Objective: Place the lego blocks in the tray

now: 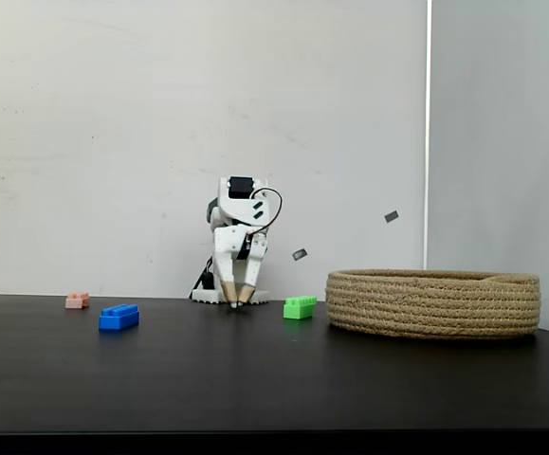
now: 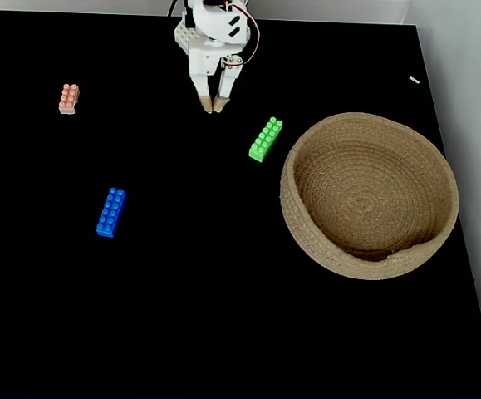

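In the top-down fixed view, the gripper (image 2: 213,106) hangs closed, empty, at the far edge. The green brick (image 2: 266,139) lies just left of the basket (image 2: 306,241); the blue brick (image 2: 111,212) and pink brick (image 2: 69,98) sit well apart on open table (image 2: 207,316).

The white plastic five-joint robot arm (image 1: 233,220) was folded low over its base, with a black servo at the top and a red-and-black cable looping at its side. Its two-fingered hand (image 1: 237,299) (image 2: 213,106) pointed steeply downward, the tan-tipped fingers (image 1: 228,287) closed and empty, tips at the surface.
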Controlling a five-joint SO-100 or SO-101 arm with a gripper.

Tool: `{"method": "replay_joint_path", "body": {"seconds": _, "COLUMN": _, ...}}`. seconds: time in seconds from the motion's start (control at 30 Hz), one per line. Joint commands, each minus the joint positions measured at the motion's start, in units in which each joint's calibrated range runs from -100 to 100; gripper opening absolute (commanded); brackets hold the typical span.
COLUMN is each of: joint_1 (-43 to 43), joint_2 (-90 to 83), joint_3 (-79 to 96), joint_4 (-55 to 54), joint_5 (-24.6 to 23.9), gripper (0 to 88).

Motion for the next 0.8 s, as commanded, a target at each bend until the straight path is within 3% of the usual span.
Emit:
{"method": "replay_joint_path", "body": {"seconds": 0.0, "joint_1": 0.3, "joint_2": -0.5, "joint_3": 0.8, "joint_4": 0.3, "joint_5": -0.1, "gripper": 0.1}}
{"method": "replay_joint_path", "body": {"seconds": 0.77, "joint_1": 0.0, "joint_2": -0.5, "joint_3": 0.8, "joint_4": 0.3, "joint_5": -1.3, "gripper": 0.2}}
